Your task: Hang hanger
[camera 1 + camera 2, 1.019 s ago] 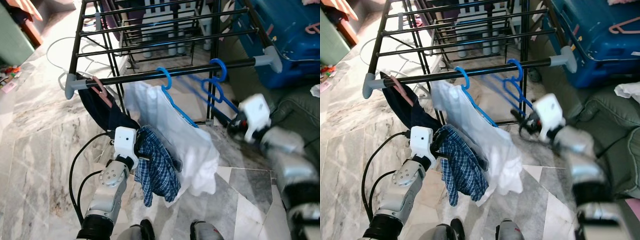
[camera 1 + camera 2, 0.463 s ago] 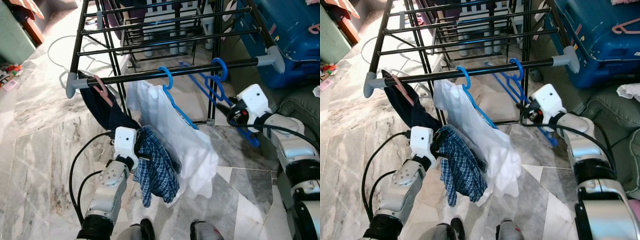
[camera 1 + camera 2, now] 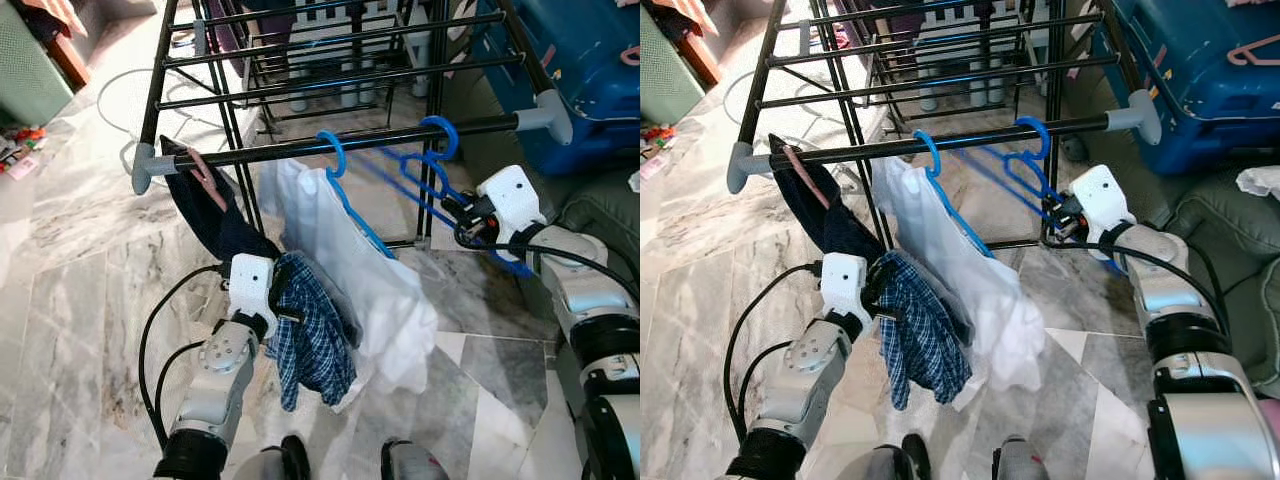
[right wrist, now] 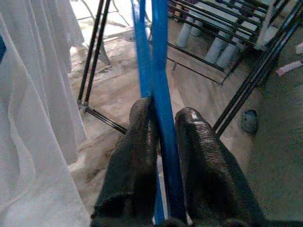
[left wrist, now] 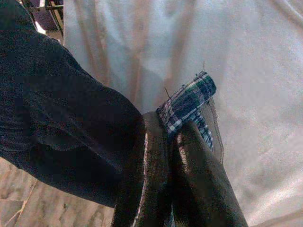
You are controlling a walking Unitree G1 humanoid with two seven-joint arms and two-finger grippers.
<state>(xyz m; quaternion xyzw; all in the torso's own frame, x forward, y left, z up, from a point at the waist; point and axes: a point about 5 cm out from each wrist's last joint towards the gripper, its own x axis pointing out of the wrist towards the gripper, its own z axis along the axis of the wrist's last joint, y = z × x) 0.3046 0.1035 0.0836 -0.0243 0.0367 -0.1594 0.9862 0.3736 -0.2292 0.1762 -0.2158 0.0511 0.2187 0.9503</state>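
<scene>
Thin blue plastic hanger (image 4: pixel 158 94) between rubbery fingers (image 4: pixel 135 156)

My left arm: forearm raised forward from low in front of me, white wrist block uppermost. My left gripper (image 5: pixel 182 142): both black fingers pressed together, clamping a fold of plaid cloth (image 5: pixel 187 101). My right arm: extended forward and inward, elbow bent. My right gripper (image 4: pixel 163 125): fingers pinched against the blue hanger (image 4: pixel 158 71) bar between them.
</scene>
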